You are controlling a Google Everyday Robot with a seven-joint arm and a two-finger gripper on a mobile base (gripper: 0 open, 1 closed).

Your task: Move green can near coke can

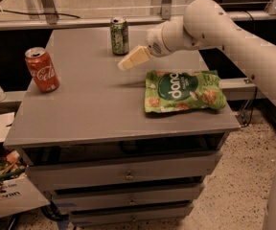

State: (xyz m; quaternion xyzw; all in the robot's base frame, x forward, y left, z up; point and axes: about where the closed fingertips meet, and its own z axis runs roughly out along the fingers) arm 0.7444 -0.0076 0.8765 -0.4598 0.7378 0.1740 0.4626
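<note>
- Camera view showed the end effector [128, 61] just front-right of the green can [120, 35], apparently poised to grasp it; its grip state couldn't be told.
- The coke can [42, 69] stood well left of the green can on the table [90, 114].

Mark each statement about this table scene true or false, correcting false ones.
1. The slim green drink can and the red Coca-Cola can both stand upright on the grey table. True.
2. The flat green snack bag lies on the table's right side in view. True.
3. The robot's gripper hangs over the table close to the green can. True.
4. The two cans touch. False: they stand well apart.
5. The gripper rests on the snack bag. False: it is clear of the bag.
</note>
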